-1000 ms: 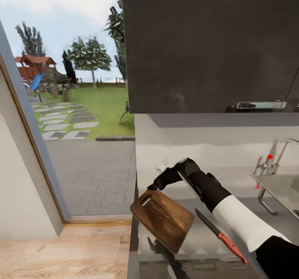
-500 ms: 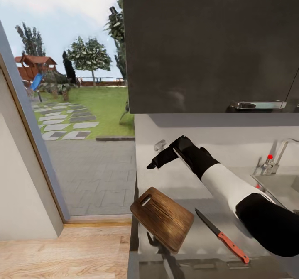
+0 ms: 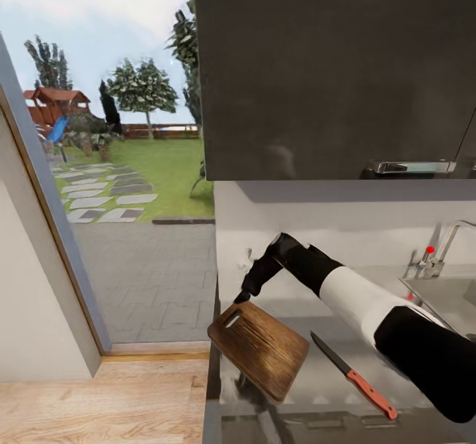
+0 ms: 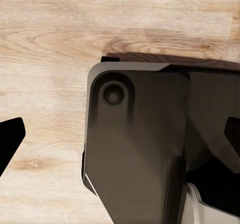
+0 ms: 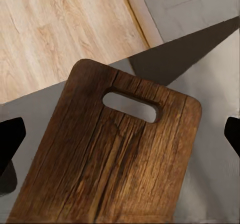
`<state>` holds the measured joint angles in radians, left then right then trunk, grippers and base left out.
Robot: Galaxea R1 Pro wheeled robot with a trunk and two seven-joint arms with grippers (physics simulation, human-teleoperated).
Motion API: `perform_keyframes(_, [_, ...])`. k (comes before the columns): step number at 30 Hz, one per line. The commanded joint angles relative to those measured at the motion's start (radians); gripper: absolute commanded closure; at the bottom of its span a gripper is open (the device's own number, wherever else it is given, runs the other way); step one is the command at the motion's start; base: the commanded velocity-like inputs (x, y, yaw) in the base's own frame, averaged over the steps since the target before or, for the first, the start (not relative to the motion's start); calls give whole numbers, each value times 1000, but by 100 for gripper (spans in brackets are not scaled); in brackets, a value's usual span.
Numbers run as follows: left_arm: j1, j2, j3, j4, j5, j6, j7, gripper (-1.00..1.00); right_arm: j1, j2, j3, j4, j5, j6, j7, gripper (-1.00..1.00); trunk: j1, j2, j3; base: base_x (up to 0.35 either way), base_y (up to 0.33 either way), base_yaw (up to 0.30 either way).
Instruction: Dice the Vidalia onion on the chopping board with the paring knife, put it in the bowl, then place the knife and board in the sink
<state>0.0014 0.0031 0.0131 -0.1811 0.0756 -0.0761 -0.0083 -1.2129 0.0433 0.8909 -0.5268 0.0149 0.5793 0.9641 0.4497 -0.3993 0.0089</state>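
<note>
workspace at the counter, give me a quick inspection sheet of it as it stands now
surface: glossy grey countertop, reflecting what lies on it
job's things: chopping board lies flat at the counter's corner by the door, handle slot toward the wall; paring knife lies beside it, apart, red handle toward the robot; sink with its faucet at the far right
clutter: nothing seen
grippers: right gripper open, pointing down just above the board's slot end, board under it in the right wrist view; left gripper's fingers open over wooden floor
cables: nothing seen
surroundings: dark wall cabinet overhead, glass door onto a garden
</note>
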Motion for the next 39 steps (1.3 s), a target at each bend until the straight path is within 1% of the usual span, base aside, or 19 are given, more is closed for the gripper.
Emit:
perform_keyframes(1, [0,0,1,0,8,-2,-1,-100,0,-2,3,5,1,1,5,-100,0,-1,0,0,0,0])
perform_keyframes(6, [0,0,1,0,8,-2,-1,-100,0,-11,10,52,2,-42,9,-100,0,-1,0,0,0,0])
perform_keyframes(8, [0,0,1,0,8,-2,-1,-100,0,-12,11,84,2,-70,10,-100,0,-1,0,0,0,0])
perform_keyframes(9, [0,0,1,0,8,-2,-1,-100,0,-12,11,117,2,-104,10,-100,0,-1,0,0,0,0])
perform_keyframes(12, [0,0,1,0,8,-2,-1,-100,0,-13,10,144,2,-139,10,-100,0,-1,0,0,0,0])
perform_keyframes(17, [0,0,1,0,8,-2,-1,-100,0,-15,10,157,2,-155,10,-100,0,-1,0,0,0,0])
perform_keyframes(27, [0,0,1,0,8,-2,-1,-100,0,-20,11,158,-4,-161,12,-100,0,-1,-1,36,0,0])
perform_keyframes(39, [0,0,1,0,8,-2,-1,-100,0,-7,10,157,-4,-161,12,-100,0,-1,-19,8,0,0])
